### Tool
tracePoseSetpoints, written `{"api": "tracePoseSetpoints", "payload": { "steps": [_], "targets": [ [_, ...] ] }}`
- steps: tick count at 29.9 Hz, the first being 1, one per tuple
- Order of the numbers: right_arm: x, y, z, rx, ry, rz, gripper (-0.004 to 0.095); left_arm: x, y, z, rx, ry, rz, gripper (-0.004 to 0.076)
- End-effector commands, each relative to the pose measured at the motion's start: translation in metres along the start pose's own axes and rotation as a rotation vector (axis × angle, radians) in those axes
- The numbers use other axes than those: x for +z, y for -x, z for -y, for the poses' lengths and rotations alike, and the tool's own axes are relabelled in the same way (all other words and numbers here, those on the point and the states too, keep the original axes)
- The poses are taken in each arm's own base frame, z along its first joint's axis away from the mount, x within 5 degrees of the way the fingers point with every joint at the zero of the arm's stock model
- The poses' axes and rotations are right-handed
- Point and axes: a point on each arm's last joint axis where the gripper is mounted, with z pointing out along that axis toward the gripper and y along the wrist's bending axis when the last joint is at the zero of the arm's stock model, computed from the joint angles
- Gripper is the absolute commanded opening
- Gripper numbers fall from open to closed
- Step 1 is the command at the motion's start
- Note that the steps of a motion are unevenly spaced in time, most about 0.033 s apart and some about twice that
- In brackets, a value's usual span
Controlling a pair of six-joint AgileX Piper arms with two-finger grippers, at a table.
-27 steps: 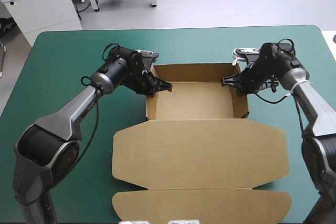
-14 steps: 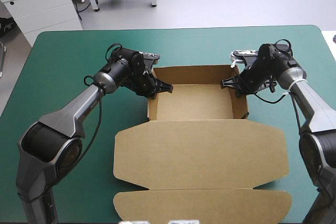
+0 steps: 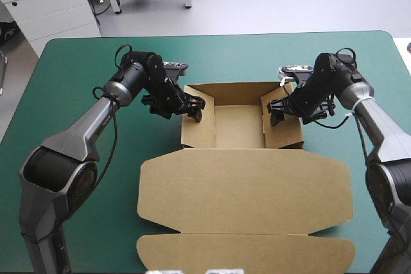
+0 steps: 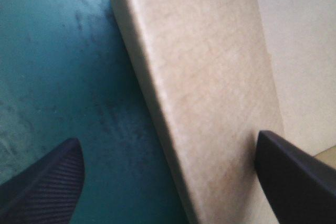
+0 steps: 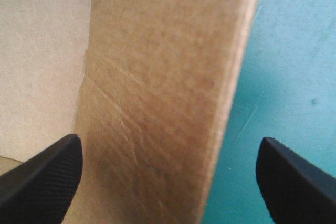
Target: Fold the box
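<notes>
The brown box (image 3: pixel 239 123) stands as an open tray at the table's middle. Its lid (image 3: pixel 244 190) lies flat toward the near edge. Both side flaps lean into the tray, the left flap (image 3: pixel 198 128) and the right flap (image 3: pixel 282 126). My left gripper (image 3: pixel 193 106) is open at the tray's far left corner. In the left wrist view the flap (image 4: pixel 210 77) stands loose between the spread fingers of that gripper (image 4: pixel 167 145). My right gripper (image 3: pixel 277 110) is open at the far right corner, and its flap (image 5: pixel 163 87) rises between the parted fingers of that gripper (image 5: pixel 169 142).
The lid's outer flap (image 3: pixel 247 251) reaches almost to the table's near edge. Broad strips of the teal-green cover (image 3: pixel 77 126) show to the left, to the right and beyond the box.
Both grippers have opened and let go of the side flaps, which now lean into the tray. The left gripper has stayed at the left wall.
</notes>
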Motion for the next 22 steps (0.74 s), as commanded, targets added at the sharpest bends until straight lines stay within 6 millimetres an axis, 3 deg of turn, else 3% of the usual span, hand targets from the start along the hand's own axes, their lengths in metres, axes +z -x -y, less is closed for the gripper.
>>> {"api": "tracePoseSetpoints", "payload": {
  "steps": [1,7,10,14,20,22],
  "targets": [
    [-0.04,0.0,-0.009,-0.026,0.01,0.127,0.0847,-0.052,-0.001,0.017,0.072,-0.052,0.126,0.0633],
    [-0.076,-0.011,-0.018,-0.046,0.008,0.215,0.0836,-0.1,-0.012,0.027,0.106,-0.061,0.236,0.0611],
    [-0.099,-0.02,-0.023,-0.065,0.006,0.277,0.0834,-0.134,-0.024,0.033,0.169,-0.058,0.331,0.0557],
    [-0.125,-0.032,-0.028,-0.086,-0.008,0.349,0.0832,-0.188,-0.048,0.039,0.281,-0.01,0.506,0.0382],
    [-0.144,-0.043,-0.032,-0.1,-0.021,0.39,0.0832,-0.252,-0.094,0.046,0.443,0.045,0.674,0.0006],
    [-0.144,-0.044,-0.032,-0.101,-0.02,0.383,0.0832,-0.267,-0.11,0.047,0.472,0.051,0.702,-0.0006]
  ]
}}
